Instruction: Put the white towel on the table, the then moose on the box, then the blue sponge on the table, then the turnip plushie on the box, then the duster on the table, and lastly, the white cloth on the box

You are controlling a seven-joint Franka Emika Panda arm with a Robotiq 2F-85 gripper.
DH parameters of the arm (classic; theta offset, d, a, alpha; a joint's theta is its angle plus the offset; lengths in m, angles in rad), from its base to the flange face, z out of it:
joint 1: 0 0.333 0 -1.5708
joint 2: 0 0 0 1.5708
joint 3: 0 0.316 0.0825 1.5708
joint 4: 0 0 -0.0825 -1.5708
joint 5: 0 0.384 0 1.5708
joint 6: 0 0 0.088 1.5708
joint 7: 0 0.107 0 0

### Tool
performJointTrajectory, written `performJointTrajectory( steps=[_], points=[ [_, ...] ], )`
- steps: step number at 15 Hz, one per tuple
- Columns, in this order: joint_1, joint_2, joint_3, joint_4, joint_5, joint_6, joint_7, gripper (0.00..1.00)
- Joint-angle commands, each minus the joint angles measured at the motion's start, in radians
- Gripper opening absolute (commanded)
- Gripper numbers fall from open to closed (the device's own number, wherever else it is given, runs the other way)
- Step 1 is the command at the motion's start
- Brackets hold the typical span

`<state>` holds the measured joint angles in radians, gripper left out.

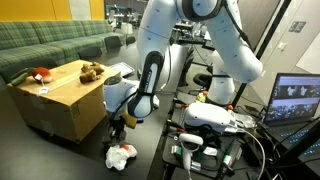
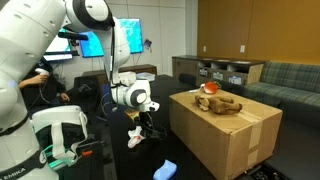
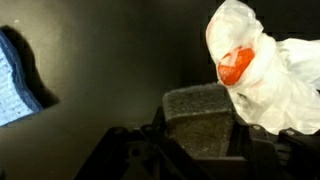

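Wrist view: jaws clamp the duster (image 3: pixel 200 108) above the worktop (image 3: pixel 110 60); moose (image 1: pixel 92 70) and turnip plushie (image 1: pixel 40 73) sit on the box; white cloth (image 3: pixel 265 70) pending.

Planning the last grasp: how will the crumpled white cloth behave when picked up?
The white cloth lies bunched in loose folds, so it is probably floppy and will drape when lifted. It looks thin, so it is likely light for its size. Bunched as it is, a pinch may catch only one fold.

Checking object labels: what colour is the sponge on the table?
Bright blue; the sponge shows best in an exterior view.
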<state>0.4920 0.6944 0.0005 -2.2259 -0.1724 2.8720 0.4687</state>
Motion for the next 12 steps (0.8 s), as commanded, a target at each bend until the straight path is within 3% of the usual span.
performJointTrajectory(
  steps=[1,2,4,6,7,12],
  points=[
    [0.032,0.035,-0.054,0.046,0.020,0.022,-0.023,0.41],
    [0.038,0.039,-0.066,0.048,0.020,0.025,-0.018,0.84],
    [0.026,0.021,-0.057,0.029,0.030,0.017,-0.026,0.85],
    [0.008,-0.012,-0.031,-0.005,0.042,0.018,-0.042,0.99],
    [-0.001,-0.032,-0.014,-0.028,0.052,0.020,-0.047,1.00],
    [-0.099,-0.130,0.151,-0.133,0.162,-0.003,-0.129,1.00]
  ],
)
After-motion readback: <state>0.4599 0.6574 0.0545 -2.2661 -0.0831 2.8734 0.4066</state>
